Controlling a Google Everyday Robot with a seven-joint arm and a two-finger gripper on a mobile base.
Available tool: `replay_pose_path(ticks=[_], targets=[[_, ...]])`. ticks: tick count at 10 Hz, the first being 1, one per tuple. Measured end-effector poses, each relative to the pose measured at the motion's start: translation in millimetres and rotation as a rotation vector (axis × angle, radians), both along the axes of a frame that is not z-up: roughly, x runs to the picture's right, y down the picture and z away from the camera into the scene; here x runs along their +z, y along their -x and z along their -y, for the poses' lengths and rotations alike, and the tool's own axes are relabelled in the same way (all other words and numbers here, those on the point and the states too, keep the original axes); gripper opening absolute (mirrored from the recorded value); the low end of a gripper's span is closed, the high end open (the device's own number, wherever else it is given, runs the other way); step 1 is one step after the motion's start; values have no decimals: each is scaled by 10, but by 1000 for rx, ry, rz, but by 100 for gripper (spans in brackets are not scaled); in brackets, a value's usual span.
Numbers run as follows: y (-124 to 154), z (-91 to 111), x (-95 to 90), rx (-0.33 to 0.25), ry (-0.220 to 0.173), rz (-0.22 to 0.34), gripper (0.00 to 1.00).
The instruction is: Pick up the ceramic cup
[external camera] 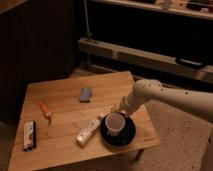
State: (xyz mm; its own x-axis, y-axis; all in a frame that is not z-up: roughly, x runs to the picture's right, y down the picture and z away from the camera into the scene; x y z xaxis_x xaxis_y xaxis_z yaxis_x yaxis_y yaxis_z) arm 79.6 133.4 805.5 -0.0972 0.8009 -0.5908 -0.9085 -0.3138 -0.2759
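From my station I see a low rectangular table (62, 90) of pale, grained wood planks. Near its front right corner sits a glossy black round plate (125, 139). The ceramic cup (115, 123), small, smooth and cream-white with a wide circular rim, stands on that plate, a little left of the plate's middle. The cup is upright: its mouth faces straight up and its axis runs vertical. I can make out no handle.

The gripper (120, 108) hangs just behind the cup's far rim, at the end of a smooth white rounded arm (165, 97) that reaches in from the right. Its jaws are spread apart with nothing between them. I cannot tell whether a fingertip touches the rim.

A slim white bottle (88, 132) lies on its side just left of the plate, its long axis running diagonally from the front left toward the cup. Further back lies a small flat blue-grey block (86, 94). Toward the left edge I see a thin orange stick-like item (45, 109), and near the front left corner a flat black-and-white packet (29, 135).
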Motion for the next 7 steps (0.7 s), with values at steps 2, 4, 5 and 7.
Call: replay_pose_path(ticks=[2, 4, 5, 7], targets=[[2, -97, 16, 0, 20, -12, 61], [-68, -192, 8, 11, 32, -34, 61], [-92, -235, 9, 17, 38, -43, 61], [-177, -297, -16, 31, 43, -57, 61]])
